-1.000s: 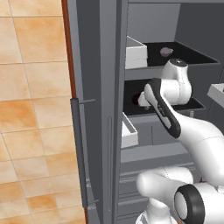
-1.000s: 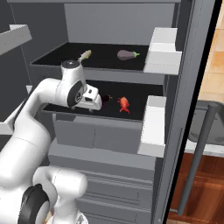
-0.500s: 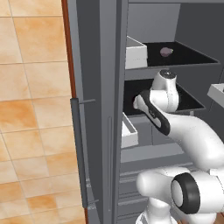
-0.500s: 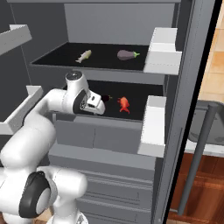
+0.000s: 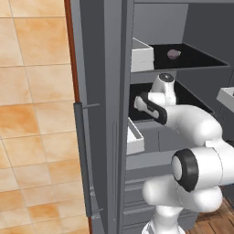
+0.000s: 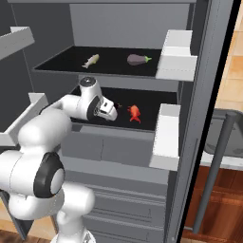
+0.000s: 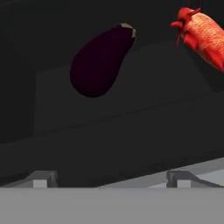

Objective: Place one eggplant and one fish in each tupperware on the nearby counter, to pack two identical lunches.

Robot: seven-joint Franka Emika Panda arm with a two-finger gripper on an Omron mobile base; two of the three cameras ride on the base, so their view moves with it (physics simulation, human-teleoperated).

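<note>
We have our tool (image 6: 115, 113) reaching into the open fridge at the middle shelf (image 6: 152, 122), jaws spread wide and holding nothing, lined up for a grab. In the hand view a dark purple eggplant (image 7: 99, 60) lies just ahead on the black shelf, with the red-orange fish (image 7: 204, 36) to its right, apart from it. On the upper shelf (image 6: 114, 73) sit the silvery fish (image 6: 91, 60) on the left and a second eggplant (image 6: 138, 59) on the right. White door bins (image 6: 176, 54) flank the opening; tan tiles (image 5: 32, 91) cover the room beside us.
</note>
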